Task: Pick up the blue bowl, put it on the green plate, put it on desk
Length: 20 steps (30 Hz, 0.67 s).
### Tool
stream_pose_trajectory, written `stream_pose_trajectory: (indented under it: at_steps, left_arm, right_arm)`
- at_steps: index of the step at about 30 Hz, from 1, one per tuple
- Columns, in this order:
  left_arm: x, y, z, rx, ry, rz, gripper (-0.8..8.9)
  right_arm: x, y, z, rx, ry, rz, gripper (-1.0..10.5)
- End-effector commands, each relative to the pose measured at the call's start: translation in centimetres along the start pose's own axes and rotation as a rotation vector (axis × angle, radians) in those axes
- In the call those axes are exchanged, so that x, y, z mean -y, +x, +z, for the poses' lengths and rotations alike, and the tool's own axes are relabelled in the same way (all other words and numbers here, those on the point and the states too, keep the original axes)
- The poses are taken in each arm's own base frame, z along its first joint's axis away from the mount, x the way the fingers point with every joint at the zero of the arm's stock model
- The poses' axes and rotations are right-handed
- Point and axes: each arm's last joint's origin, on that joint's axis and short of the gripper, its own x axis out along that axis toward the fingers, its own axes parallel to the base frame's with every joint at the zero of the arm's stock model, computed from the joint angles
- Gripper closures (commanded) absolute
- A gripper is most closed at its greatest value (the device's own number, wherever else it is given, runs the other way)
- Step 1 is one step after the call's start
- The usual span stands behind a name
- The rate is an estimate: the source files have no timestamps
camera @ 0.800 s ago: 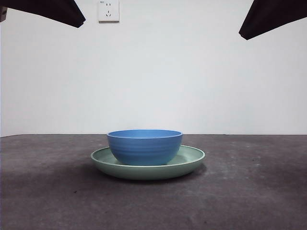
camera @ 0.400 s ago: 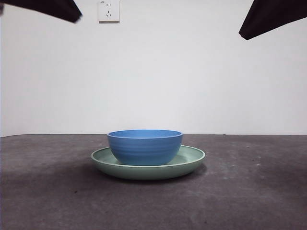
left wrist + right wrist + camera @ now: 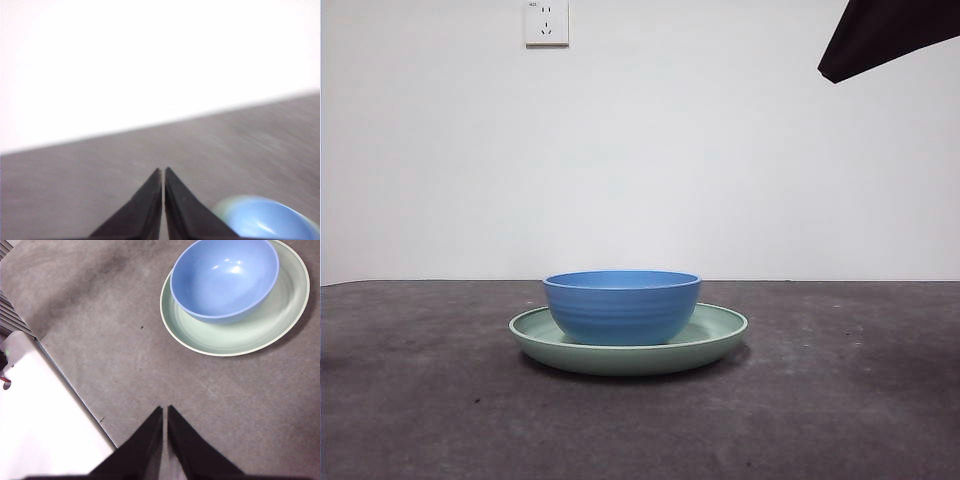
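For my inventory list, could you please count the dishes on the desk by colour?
Blue: 1, the blue bowl
Green: 1, the green plate, under the bowl
Total: 2

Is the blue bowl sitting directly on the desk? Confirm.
No, the blue bowl sits in the green plate, which rests on the desk.

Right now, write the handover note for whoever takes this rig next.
Left gripper: jaws shut, empty, up off the desk beside the bowl.
Right gripper: jaws shut, empty, waiting above bare desk away from the plate.
Blue bowl sits upright in the green plate, off-centre; the plate rests on the desk.
Done: bowl on plate.
Left: by the task wording, possibly setting the stack on the desk; it already rests there.
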Motion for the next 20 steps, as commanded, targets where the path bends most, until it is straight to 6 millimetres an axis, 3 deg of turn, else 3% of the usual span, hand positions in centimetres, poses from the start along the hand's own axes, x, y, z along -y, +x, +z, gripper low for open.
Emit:
stream_pose_trajectory:
  at_steps: [1,6,14,20]
  left_arm:
    - [-0.6,-1.1,-1.4,0.065,0.024,0.137,8.05]
    - [-1.0,-2.3,-5.2,0.095,0.029,0.286,8.05]
    - [-1.1,-2.9,-11.4,0.050,0.016,0.341,8.05]
    - [-1.0,-2.7,-14.3,0.013,0.007,0.344,8.05]
  right_arm:
    - [-0.1,0.1,0.2,0.005,-0.019,0.007,9.4]
    - [-0.1,0.1,0.2,0.005,-0.019,0.007,9.4]
    - [-0.1,0.1,0.2,0.005,-0.019,0.007,9.4]
    - [-0.1,0.1,0.2,0.005,-0.019,0.007,9.4]
